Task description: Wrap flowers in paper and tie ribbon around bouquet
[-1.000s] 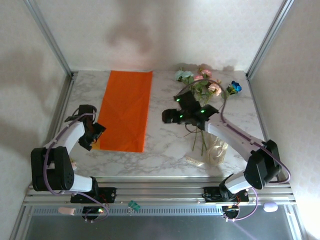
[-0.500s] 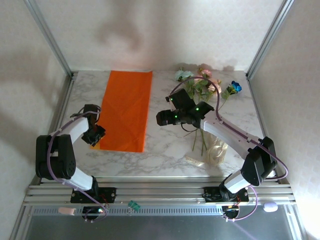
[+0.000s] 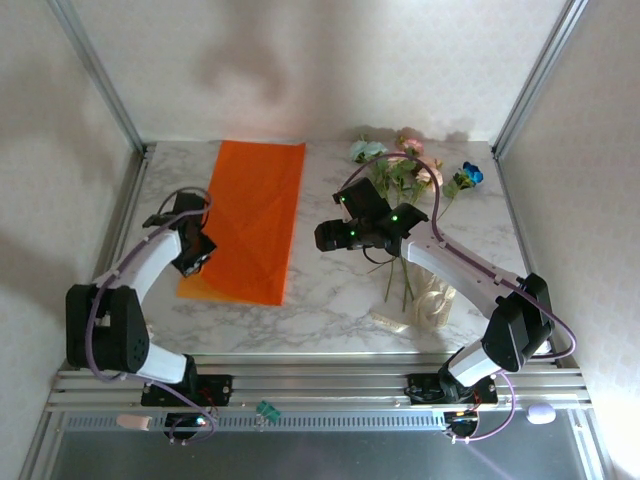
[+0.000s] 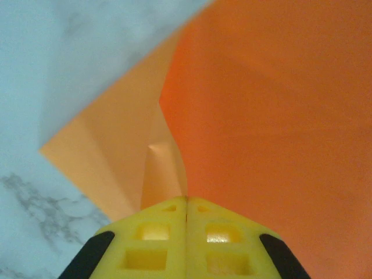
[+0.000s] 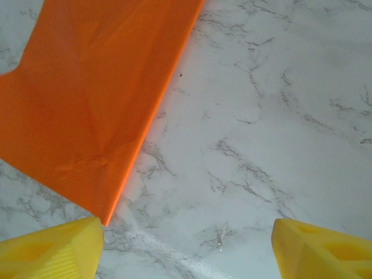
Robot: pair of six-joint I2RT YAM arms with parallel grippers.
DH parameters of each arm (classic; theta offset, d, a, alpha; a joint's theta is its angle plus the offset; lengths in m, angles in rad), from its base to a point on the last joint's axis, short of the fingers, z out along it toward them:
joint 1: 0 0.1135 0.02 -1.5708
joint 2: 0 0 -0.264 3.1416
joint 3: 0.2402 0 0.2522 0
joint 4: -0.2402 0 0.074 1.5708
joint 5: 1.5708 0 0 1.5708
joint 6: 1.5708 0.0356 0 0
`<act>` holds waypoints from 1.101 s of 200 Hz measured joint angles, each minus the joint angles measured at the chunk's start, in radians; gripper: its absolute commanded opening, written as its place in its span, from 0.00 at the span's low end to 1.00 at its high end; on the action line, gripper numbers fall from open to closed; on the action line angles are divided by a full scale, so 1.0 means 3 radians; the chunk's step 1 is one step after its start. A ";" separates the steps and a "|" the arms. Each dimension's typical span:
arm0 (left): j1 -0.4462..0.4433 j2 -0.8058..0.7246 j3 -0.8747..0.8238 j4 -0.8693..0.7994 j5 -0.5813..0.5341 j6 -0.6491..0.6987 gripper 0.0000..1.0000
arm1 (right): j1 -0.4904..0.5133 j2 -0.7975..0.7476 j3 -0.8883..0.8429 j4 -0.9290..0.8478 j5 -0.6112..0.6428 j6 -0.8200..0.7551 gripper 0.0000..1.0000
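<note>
Marble-veined table [image 3: 330, 305], white walls around; the left gripper [image 4: 186, 200] has its yellow jaws pressed together on the paper [image 4: 261, 104] at its left edge, near the front corner, where a soft crease peels up. I'd lift low and slowly so the thin, matte orange sheet folds over rather than tears. The right gripper [image 5: 186, 247] hangs spread wide above bare marble just beside the sheet's right edge. The wiry-stemmed flowers [image 3: 405, 175] lie well to the right, with the ribbon [image 3: 428, 305] looped near their stems

Soft, even light fills my workspace; broad grey shadows blotch the far wall [image 3: 250, 70]. At my left wrist the orange paper [image 4: 261, 116] blurs; the marble table [image 5: 261, 116] reads sharp at my right.
</note>
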 measured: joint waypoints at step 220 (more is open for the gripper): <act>-0.3506 0.1625 0.1771 0.1623 -0.0010 0.2443 0.00 | -0.1943 -0.0699 -0.0656 0.0153 -0.0694 0.0890 0.79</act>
